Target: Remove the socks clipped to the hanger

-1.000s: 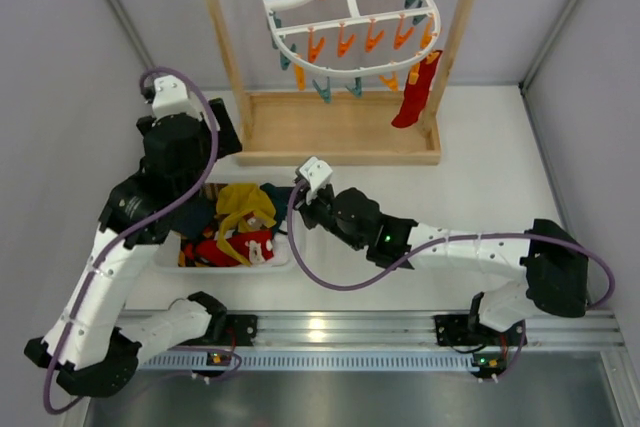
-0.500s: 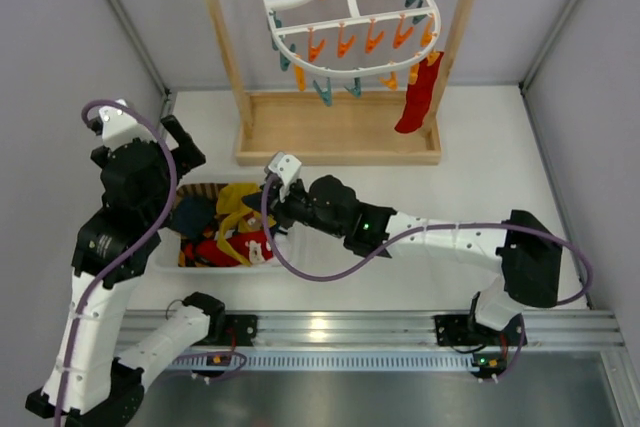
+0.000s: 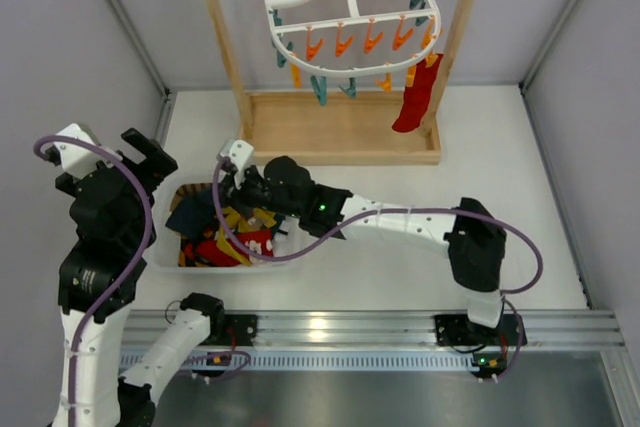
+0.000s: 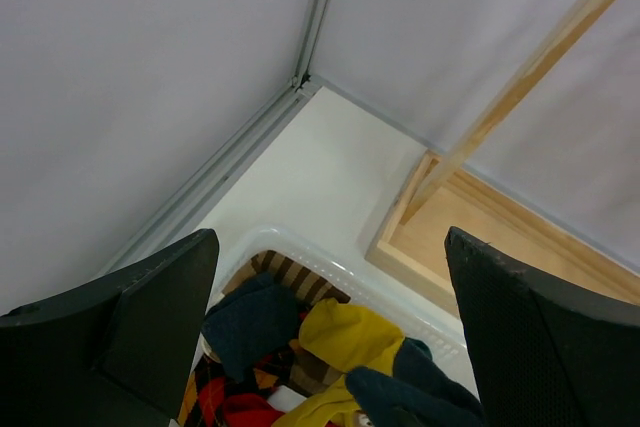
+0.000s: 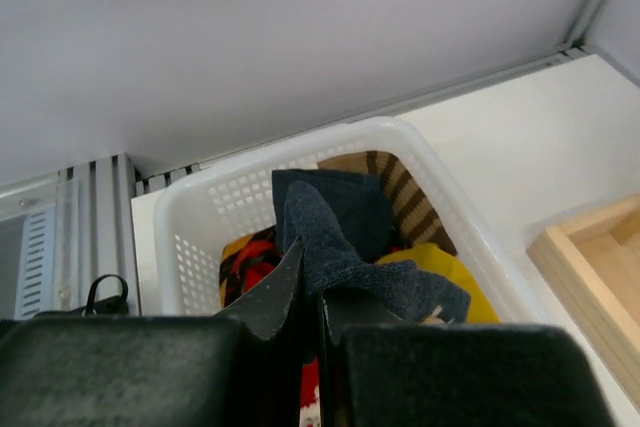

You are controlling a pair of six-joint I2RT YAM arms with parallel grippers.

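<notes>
The white hanger hangs from the wooden stand with orange and teal pegs. A plain red sock is clipped at its right edge. My right gripper is over the white basket, shut on the dark navy sock, which droops into the basket. The mustard yellow sock lies in the basket, also seen in the left wrist view. My left gripper is open and empty, up and left of the basket.
The light wooden stand with its tray base stands at the back. The basket holds several other socks, including striped brown and patterned red ones. Grey walls close in on the left and right.
My right gripper has moved left over the basket, carrying the navy sock. My left arm has drawn back to the left, away from the basket.
</notes>
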